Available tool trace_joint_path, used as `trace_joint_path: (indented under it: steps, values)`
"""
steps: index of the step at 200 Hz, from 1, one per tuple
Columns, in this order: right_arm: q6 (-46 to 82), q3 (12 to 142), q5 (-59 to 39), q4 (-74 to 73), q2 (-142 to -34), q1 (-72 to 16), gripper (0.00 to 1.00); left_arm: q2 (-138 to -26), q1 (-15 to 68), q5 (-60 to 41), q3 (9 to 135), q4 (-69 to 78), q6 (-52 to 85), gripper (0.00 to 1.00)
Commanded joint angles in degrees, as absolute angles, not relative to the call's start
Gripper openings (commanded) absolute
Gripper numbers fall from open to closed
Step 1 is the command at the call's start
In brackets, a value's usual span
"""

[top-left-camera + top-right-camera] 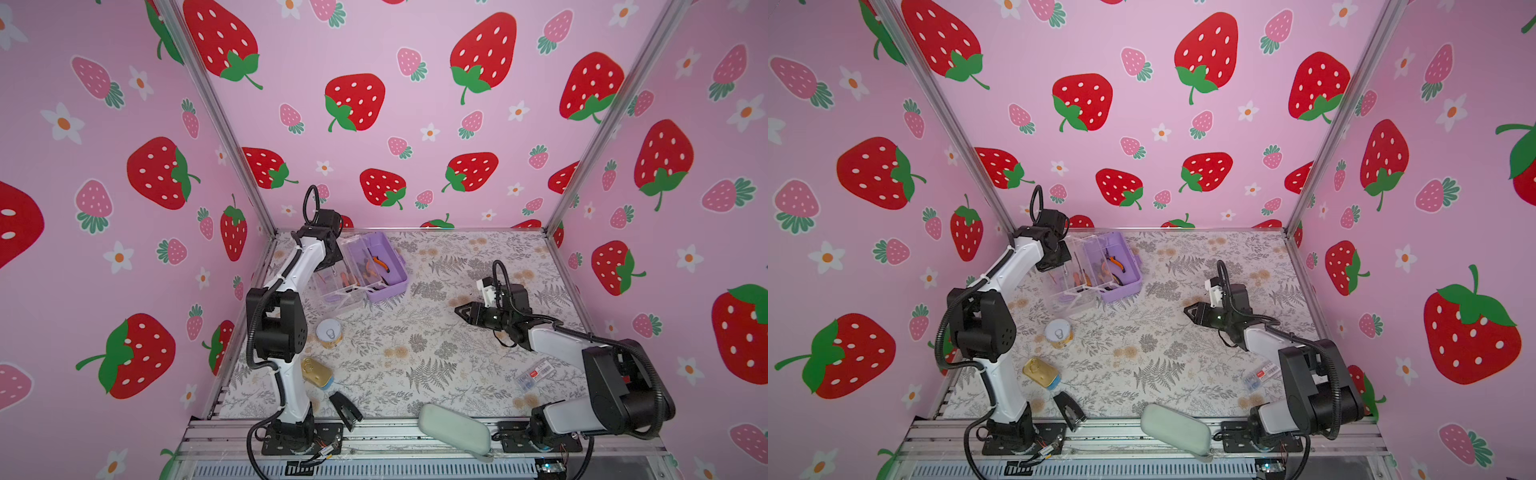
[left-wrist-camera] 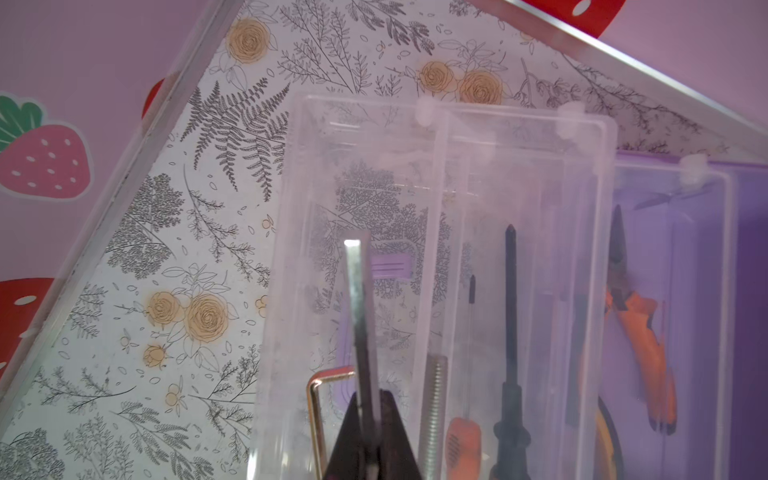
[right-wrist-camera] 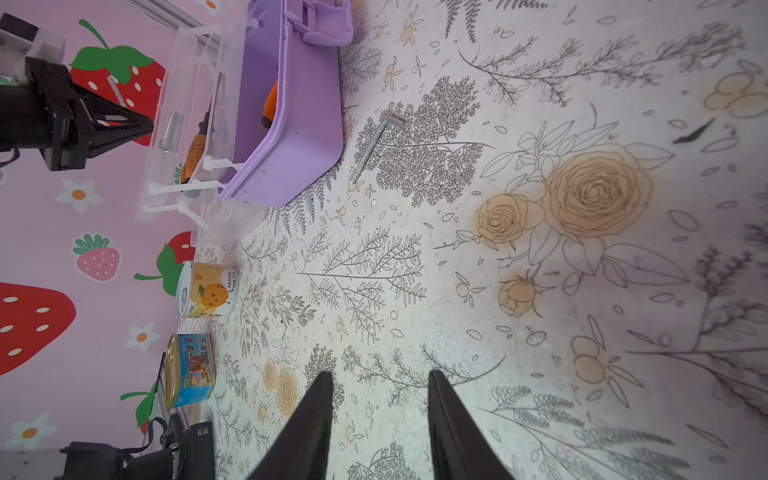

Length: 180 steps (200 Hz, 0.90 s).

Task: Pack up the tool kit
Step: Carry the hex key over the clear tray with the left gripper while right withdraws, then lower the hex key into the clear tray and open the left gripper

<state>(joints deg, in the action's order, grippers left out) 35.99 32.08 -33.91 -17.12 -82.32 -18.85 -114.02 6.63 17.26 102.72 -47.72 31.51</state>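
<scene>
tool kit (image 1: 392, 286): open, bench's back left corner | left claw (image 2: 368, 405): pinched shut on silver hex key (image 2: 356, 299), above kit's clear part (image 2: 316, 208) | right claw (image 3: 380, 411): partly open, empty | risk: held key could slip or land in the wrong spot; loose key (image 3: 376, 145) beside kit could be left out

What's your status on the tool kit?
Left gripper shut on a hex key, at the clear tray. Right gripper open, empty. Tool kit open; loose hex key on the table beside it. Nothing blocking.
</scene>
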Motion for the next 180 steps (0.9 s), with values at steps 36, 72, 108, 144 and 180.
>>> trace_joint_path:
  steps: [36, 72, 108, 144, 180]
  values:
    - [35.07, 31.40, -35.51, -19.34, -83.58, -17.76, 0.41, -115.75, 6.05, 14.94, 107.60, -51.03, 32.06, 0.33]
    - [35.30, 31.38, -35.61, -19.34, -83.87, -17.71, 0.40, -110.33, 6.15, 12.85, 103.93, -49.35, 32.31, 0.33]
    - [35.75, 31.29, -34.89, -19.08, -83.23, -17.75, 0.41, -102.06, 7.34, 13.32, 97.46, -46.44, 30.92, 0.33]
    - [35.51, 31.29, -33.45, -17.75, -82.12, -17.75, 0.41, -92.69, 8.24, 8.32, 85.94, -40.12, 33.84, 0.27]
    - [34.24, 32.54, -31.43, -15.00, -81.85, -18.09, 0.41, -84.86, 14.16, 7.12, 75.30, -36.87, 33.32, 0.27]
